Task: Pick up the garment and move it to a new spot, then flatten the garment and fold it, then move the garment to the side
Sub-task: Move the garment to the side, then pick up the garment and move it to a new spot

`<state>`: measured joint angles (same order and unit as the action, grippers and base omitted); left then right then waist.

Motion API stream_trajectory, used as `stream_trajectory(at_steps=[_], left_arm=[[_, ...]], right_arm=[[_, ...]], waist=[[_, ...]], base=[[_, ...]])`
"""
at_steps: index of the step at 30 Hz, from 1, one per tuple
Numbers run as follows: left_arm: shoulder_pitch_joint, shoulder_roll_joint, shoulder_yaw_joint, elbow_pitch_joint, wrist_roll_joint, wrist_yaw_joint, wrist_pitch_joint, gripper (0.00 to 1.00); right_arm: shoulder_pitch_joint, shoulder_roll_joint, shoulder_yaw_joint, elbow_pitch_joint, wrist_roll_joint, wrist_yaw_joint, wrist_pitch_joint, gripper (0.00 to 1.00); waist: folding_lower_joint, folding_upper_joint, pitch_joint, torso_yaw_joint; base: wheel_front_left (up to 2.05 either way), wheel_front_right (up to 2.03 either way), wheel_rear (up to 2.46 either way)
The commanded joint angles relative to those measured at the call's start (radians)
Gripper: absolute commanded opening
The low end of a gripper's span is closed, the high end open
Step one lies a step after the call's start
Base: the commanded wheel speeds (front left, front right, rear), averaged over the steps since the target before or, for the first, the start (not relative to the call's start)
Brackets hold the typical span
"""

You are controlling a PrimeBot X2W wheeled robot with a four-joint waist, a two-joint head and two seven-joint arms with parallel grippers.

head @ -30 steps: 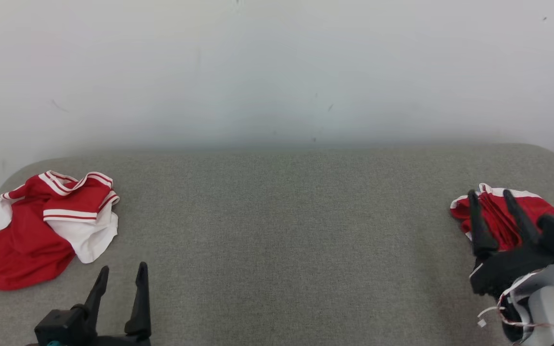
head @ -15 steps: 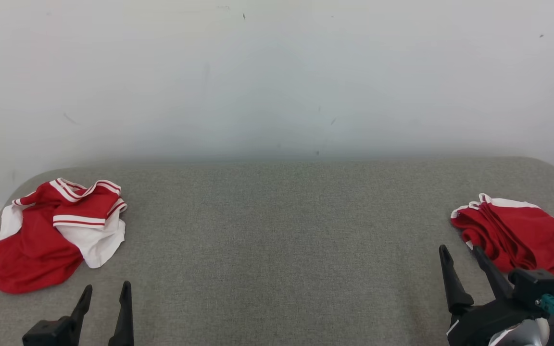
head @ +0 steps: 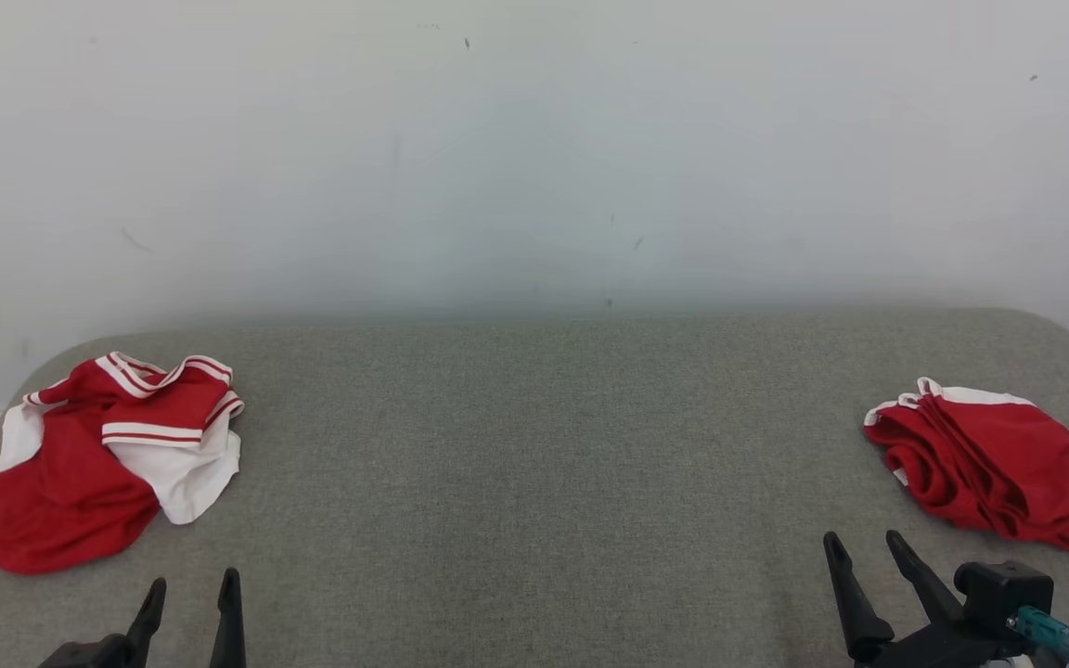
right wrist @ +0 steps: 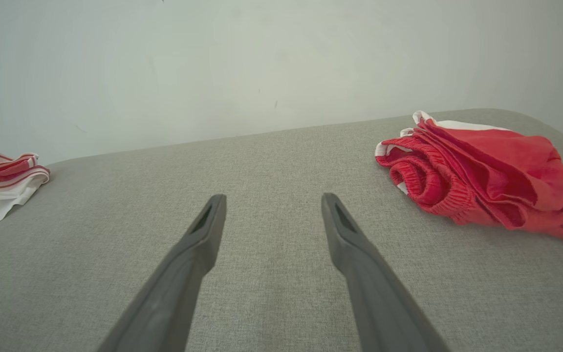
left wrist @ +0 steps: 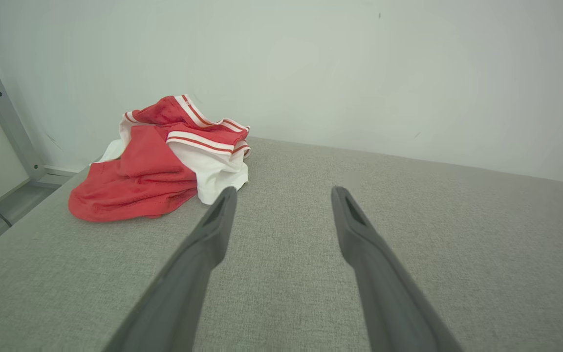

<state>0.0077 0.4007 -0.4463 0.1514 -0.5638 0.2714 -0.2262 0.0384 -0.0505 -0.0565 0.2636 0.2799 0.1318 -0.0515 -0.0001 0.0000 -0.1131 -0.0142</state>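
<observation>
Sensibly, the left hand (head: pixel 195 579), fingers spread and empty, should reach for the crumpled red-and-white jersey garment (head: pixel 108 455) at the left end of the grey fabric-covered counter (head: pixel 534 482) and pinch a raised striped fold; the right hand (head: pixel 862 536), also spread, hovers near the folded red shorts (head: pixel 989 464).

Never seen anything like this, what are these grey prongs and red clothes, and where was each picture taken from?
It is a wheeled robot with two arms, each ending in a two-fingered gripper; the prongs are those fingers. The picture with the left gripper and right gripper in its lower corners comes from the head camera, looking down at a grey padded surface. The other two come from wrist cameras looking along each gripper's fingers. A crumpled red and white garment lies at the robot's left, a bunched red garment at its right. Both grippers are open and hold nothing.
</observation>
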Motion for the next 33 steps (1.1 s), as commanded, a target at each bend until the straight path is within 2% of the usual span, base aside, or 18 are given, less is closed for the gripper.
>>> stream_trajectory(at_steps=[1, 12, 18, 25, 33], left_arm=[[0.004, -0.002, 0.002, 0.002, -0.001, -0.003, -0.008, 1.0], [-0.009, -0.003, -0.014, 0.005, -0.003, -0.011, 0.0, 1.0], [-0.02, 0.009, -0.021, 0.002, 0.008, -0.013, 0.008, 1.0], [-0.021, 0.029, -0.024, -0.008, 0.01, -0.011, 0.021, 1.0], [-0.023, 0.053, -0.03, -0.026, 0.015, -0.011, 0.042, 1.0]], right_arm=[[-0.003, -0.001, 0.001, 0.001, 0.007, -0.002, 0.001, 1.0], [-0.009, -0.001, 0.013, 0.003, 0.012, -0.002, -0.002, 1.0], [-0.001, -0.001, 0.018, 0.009, 0.019, -0.002, -0.012, 1.0], [0.001, -0.001, 0.038, 0.024, 0.04, -0.002, -0.025, 1.0], [-0.003, -0.001, 0.072, 0.048, 0.065, -0.002, -0.043, 1.0]], waist=[[0.0001, 0.0, 0.0, 0.003], [0.0001, 0.0, 0.002, 0.02], [0.0001, 0.0, 0.001, 0.057], [0.0001, 0.0, -0.001, 0.138], [0.0001, 0.0, -0.002, 0.273]], base=[[0.0, 0.0, 0.0], [0.0, 0.0, 0.0], [0.0, 0.0, 0.0], [0.0, 0.0, 0.0], [0.0, 0.0, 0.0]])
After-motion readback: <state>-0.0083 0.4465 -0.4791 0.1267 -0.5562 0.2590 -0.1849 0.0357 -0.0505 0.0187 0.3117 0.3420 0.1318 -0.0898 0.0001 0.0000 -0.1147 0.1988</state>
